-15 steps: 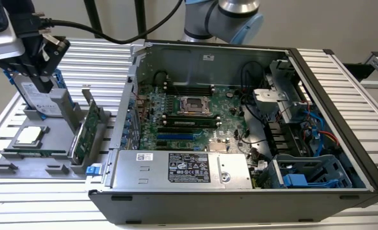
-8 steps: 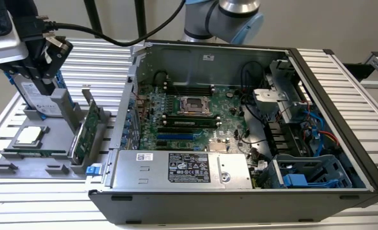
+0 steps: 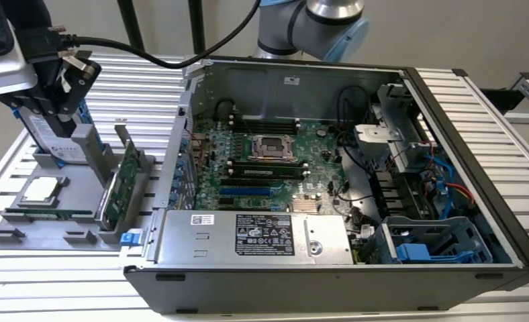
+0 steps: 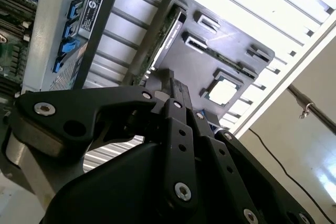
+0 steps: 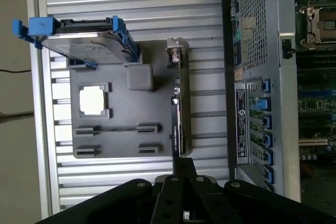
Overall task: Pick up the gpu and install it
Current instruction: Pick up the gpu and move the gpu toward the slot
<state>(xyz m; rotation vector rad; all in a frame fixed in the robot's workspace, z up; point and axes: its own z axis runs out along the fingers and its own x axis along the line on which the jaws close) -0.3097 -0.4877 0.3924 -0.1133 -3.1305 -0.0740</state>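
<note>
**Exterior view.** A black two-fingered gripper hangs above a grey plastic parts holder, in front of a silver hard drive with blue rails. The gpu, a thin green circuit-board card, stands on edge in a slot of that holder, just beside the open black computer case. The card sits unlifted, so I judge the pick-up step to be in hand.

**Second wrist view.** The gripper appears closed, its fingers pressed together with nothing between them. Beyond them lies the gpu, edge-on. A square silver processor chip rests flat on the holder.

**First wrist view.** The camera looks down on the holder. The gpu is a narrow strip with a silver metal bracket at its far end. The gripper lines up near the card's near end, an alignment the exterior view does not reveal. A grasp would call for parted jaws straddling that thin edge, clear of the hard drive.
</note>
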